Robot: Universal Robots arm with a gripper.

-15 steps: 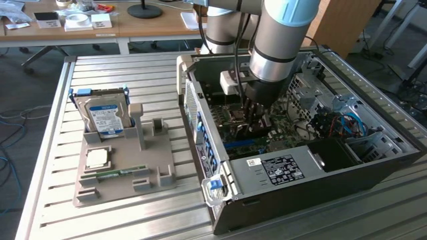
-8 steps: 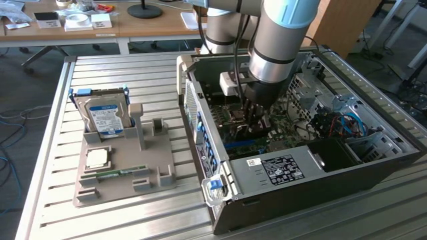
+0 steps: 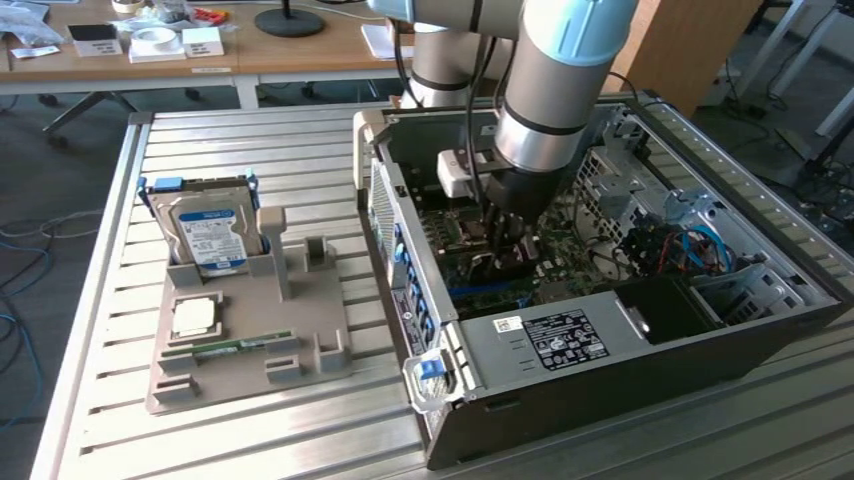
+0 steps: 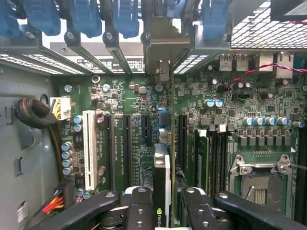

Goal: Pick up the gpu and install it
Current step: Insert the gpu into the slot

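We have the gpu (image 4: pixel 162 182) standing on edge inside the computer case (image 3: pixel 561 350), pinched in the gripper (image 4: pixel 163 203).

We see the card edge-on over the motherboard (image 4: pixel 129 139), in line with the long black expansion slots and apart from the white slot (image 4: pixel 88 148), and its far end meets the metal rear wall under the blue clips (image 4: pixel 86 19). The black fingers (image 4: pixel 139 208) clamp it from both sides. In the exterior view the arm (image 3: pixel 554 90) reaches straight down into the open case. Well apart, on the exterior view's left, the hard drive (image 3: pixel 207 235) stands upright in the grey holder (image 3: pixel 240 370). The memory stick (image 3: pixel 238 347) stands on its long edge in it too, and the holder sits on the slatted table (image 3: pixel 240 140).
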